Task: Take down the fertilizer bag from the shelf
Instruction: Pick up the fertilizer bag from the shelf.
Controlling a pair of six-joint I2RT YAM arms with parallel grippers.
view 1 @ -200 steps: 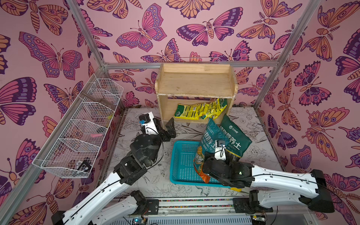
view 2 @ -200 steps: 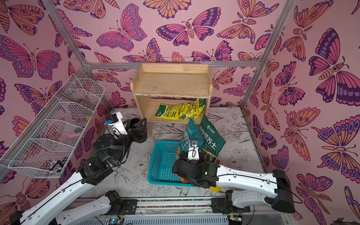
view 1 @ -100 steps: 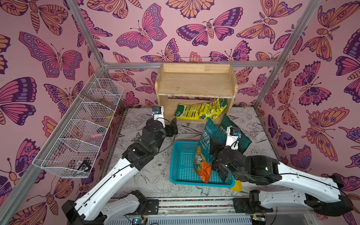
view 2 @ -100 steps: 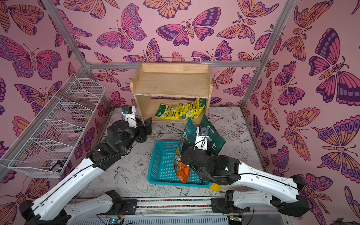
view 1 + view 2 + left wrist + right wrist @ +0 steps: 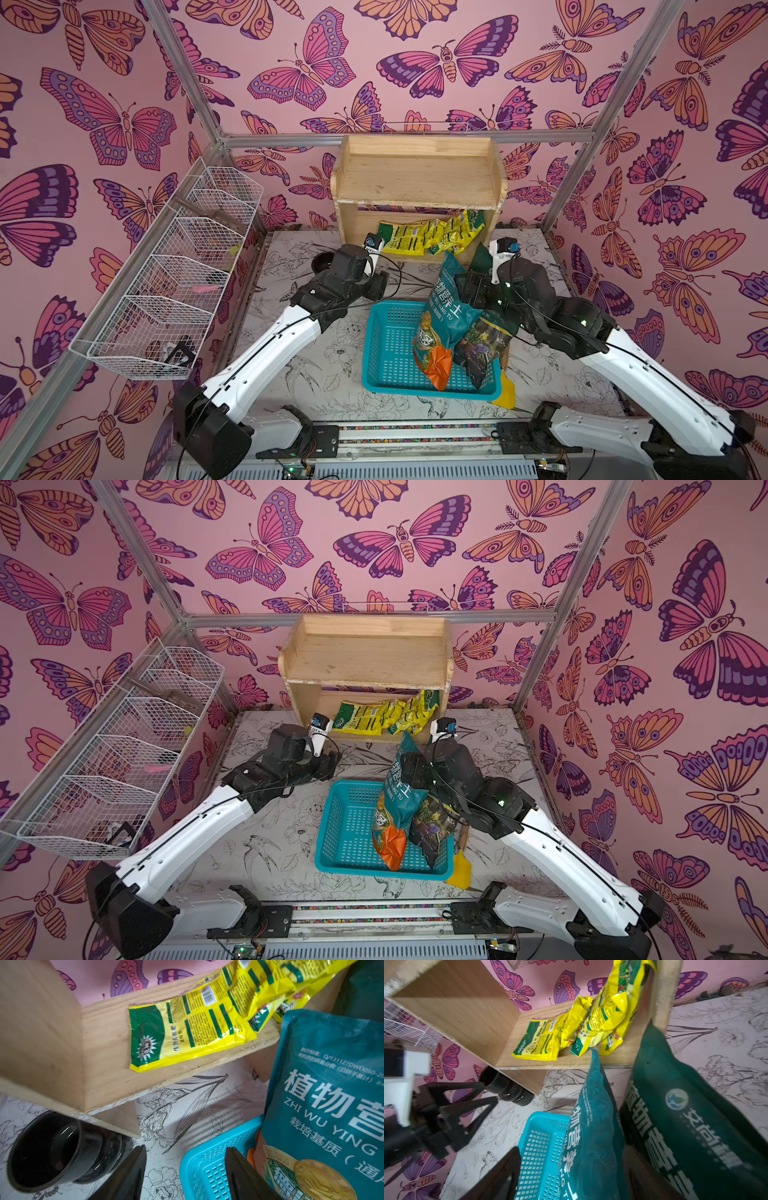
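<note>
Though aimed at the fertilizer bag [image 5: 187, 1036], flat on the lower tier of the shelf [image 5: 415, 178] by the back edge of the counter [image 5: 316, 374], hovers short with left hand [image 5: 186, 1147] released, probably lining up; cannot tell right hand [image 5: 571, 1153] grip.

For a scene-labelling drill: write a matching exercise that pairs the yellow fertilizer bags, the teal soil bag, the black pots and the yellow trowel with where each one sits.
Things
1. yellow fertilizer bags
2. teal soil bag
3. black pots
4. yellow trowel

Places
A. on the table, just outside the blue basket
B. on the lower tier of the wooden shelf
C. standing in the blue basket
D. on the table, beside the wooden shelf's side panel

Pairs: 1-B, 2-C, 3-D, 4-A
</note>
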